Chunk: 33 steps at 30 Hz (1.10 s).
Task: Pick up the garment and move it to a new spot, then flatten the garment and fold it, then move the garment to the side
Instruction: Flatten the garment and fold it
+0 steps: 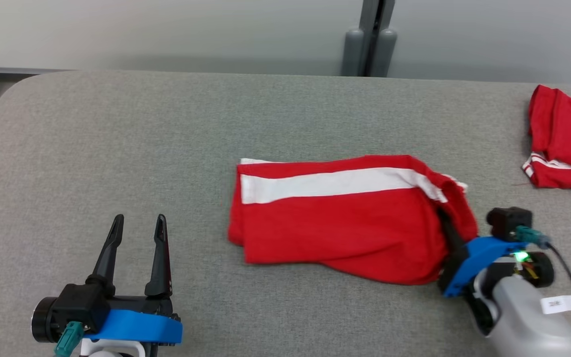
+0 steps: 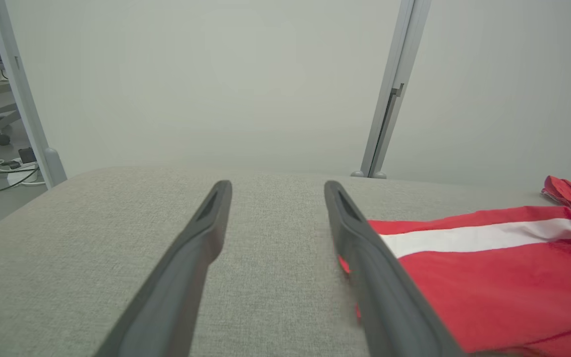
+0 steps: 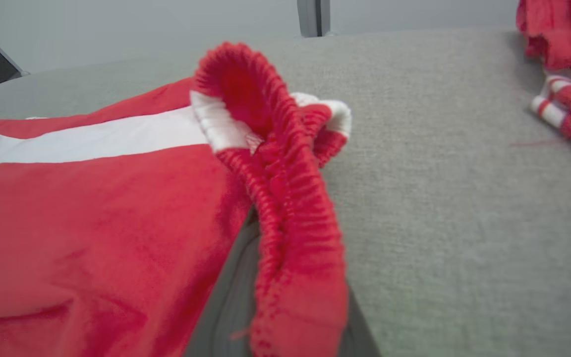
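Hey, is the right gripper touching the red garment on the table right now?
Touching. In the right wrist view the red garment's elastic waistband lies pinched between the right gripper's dark fingers, with no gap showing.

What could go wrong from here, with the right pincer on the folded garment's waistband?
1. The right pincer holds the garment only by its bunched waistband at one end; dragging it could pull the fold open.
2. The left pincer sits open, apart from the cloth, so the other end goes unsupported.
3. Another red garment lies at the right of the table; a sideways move might run into it.
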Motion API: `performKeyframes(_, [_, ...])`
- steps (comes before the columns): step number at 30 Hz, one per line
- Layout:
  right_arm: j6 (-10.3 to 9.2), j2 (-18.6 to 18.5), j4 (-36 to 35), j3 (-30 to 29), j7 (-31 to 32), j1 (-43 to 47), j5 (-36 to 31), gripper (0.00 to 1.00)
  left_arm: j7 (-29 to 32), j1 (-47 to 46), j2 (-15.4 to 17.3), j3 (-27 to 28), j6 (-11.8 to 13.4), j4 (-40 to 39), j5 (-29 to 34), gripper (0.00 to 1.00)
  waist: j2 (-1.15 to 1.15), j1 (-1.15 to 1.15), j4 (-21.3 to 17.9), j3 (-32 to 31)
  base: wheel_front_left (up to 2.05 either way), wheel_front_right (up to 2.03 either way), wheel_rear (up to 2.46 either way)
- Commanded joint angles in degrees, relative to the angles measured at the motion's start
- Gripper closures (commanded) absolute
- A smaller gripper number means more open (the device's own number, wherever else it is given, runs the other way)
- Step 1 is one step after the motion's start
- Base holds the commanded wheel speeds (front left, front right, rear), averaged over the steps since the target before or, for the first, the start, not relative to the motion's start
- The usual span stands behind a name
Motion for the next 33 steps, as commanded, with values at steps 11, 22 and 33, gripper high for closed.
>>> performKeyframes(11, [0.00, -13.6, -4.4, 6.8, 6.6, 0.8, 11.0, 1.00, -0.3, 0.6, 0.0, 0.3, -0.1, -0.8, -0.1, 0.00, 0.00, 0.00, -2.8, 0.0, 0.00, 0.00, 0.00])
performKeyframes(22, [0.00, -14.2, -13.6, 12.7, 11.9, -0.9, 21.4, 1.00, -0.3, 0.7, -0.1, 0.0, -0.1, -0.4, -0.2, 0.00, 0.00, 0.00, -3.9, -0.9, 0.00, 0.00, 0.00])
performKeyframes(33, [0.00, -9.5, -21.6, 17.5, 16.0, -4.2, 26.2, 1.00, -0.3, 1.0, -0.4, -0.3, -0.1, -0.2, -0.3, 0.00, 0.00, 0.00, -4.6, -1.1, 0.00, 0.00, 0.00])
